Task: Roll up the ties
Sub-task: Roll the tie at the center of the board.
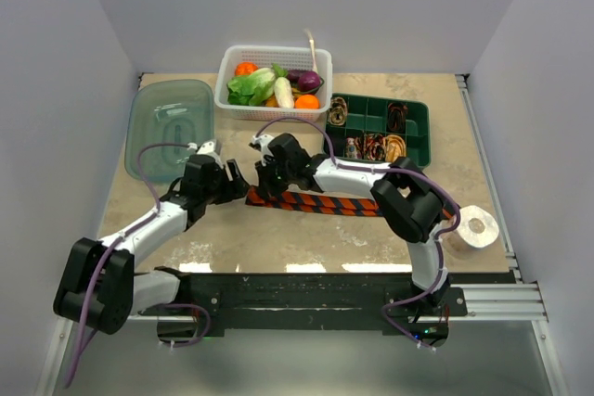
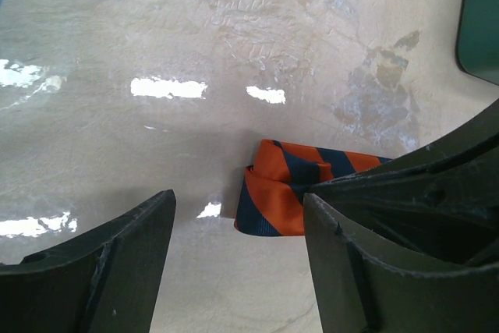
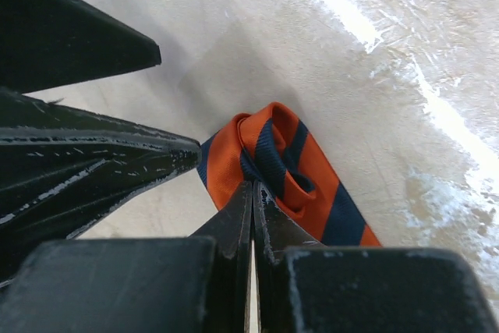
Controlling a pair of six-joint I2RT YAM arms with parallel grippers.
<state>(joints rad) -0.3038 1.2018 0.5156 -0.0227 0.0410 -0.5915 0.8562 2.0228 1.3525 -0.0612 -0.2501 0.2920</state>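
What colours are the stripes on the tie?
Orange and dark navy, running diagonally; the tie shows best in the right wrist view.

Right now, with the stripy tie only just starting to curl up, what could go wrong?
1. The striped tie has only one loose fold, at the shut tips of the right hand; it could spring open.
2. The open left hand sits close beside that fold and might nudge it flat.
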